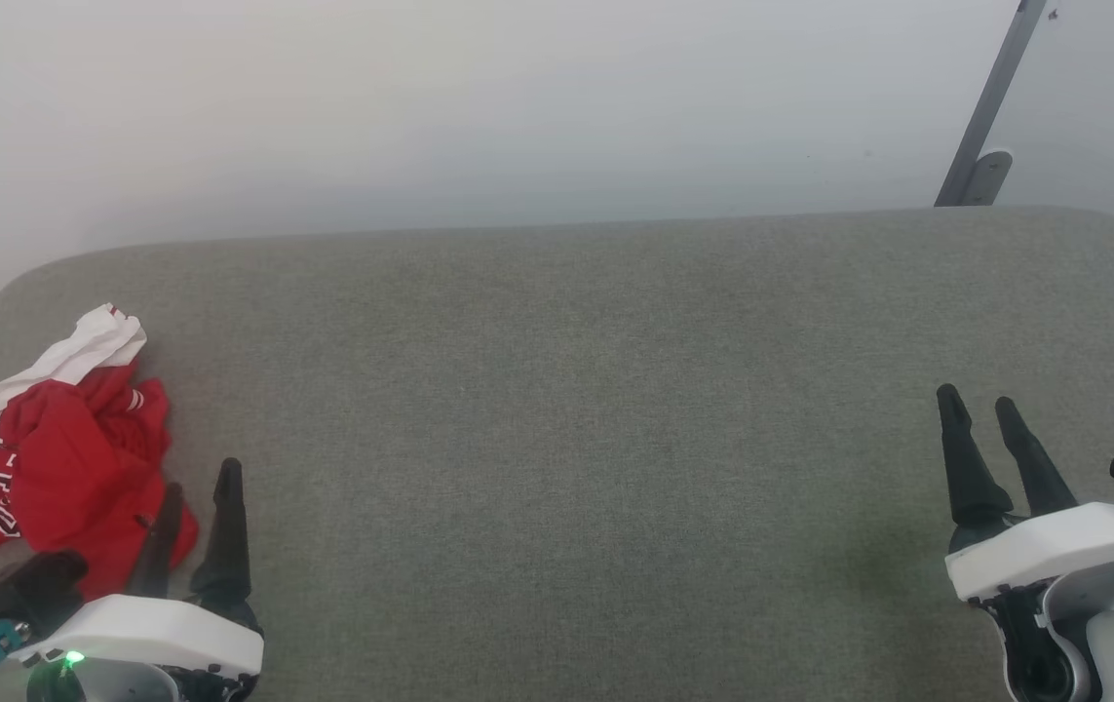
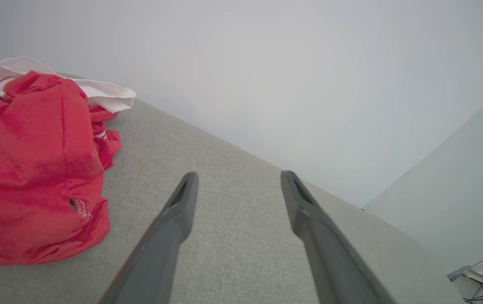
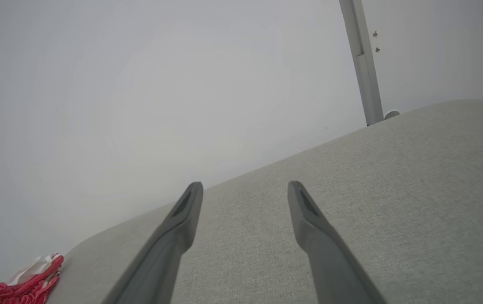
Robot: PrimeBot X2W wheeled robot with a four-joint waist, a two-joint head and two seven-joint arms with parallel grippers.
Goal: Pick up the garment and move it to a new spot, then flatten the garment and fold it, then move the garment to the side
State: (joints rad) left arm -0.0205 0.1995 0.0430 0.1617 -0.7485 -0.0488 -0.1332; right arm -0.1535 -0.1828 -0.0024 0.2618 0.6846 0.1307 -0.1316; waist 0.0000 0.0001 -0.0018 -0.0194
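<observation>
Head view looks down on a wide grey-green fabric-covered padded surface (image 1: 566, 439) with rounded far corners at 10 and 2 o'clock, its far edge running straight against a plain white wall (image 1: 518, 97). The garment (image 1: 59, 439), a bright red soft T-shirt with white sleeves and striped trim, lies crumpled in a heap at 9 o'clock, close to the surface's left edge. A white sleeve points toward 12 o'clock and part of the dark lettering shows on the side toward 8 o'clock. The left gripper (image 1: 202, 477), two long dark fingers on a white housing, sits at 7 o'clock with its claw spread and nothing between the fingers. Its outer finger overlaps the heap's near corner in this view, but the left wrist view shows a strip of bare fabric between that finger and the red cloth, which sits at 9 o'clock of the fingers. The right gripper (image 1: 977, 396) sits at 4 o'clock near the surface's right edge, well apart from the garment, its claw likewise spread and holding nothing. Between the two grippers, from 7 across to 4 o'clock and up to the far edge, the fabric lies flat and bare. A slanted grey metal bar (image 1: 990, 97) stands against the wall at 1 o'clock, just beyond the far right corner. In the right wrist view the garment is a small red patch at 8 o'clock, at the surface's far rounded corner.
</observation>
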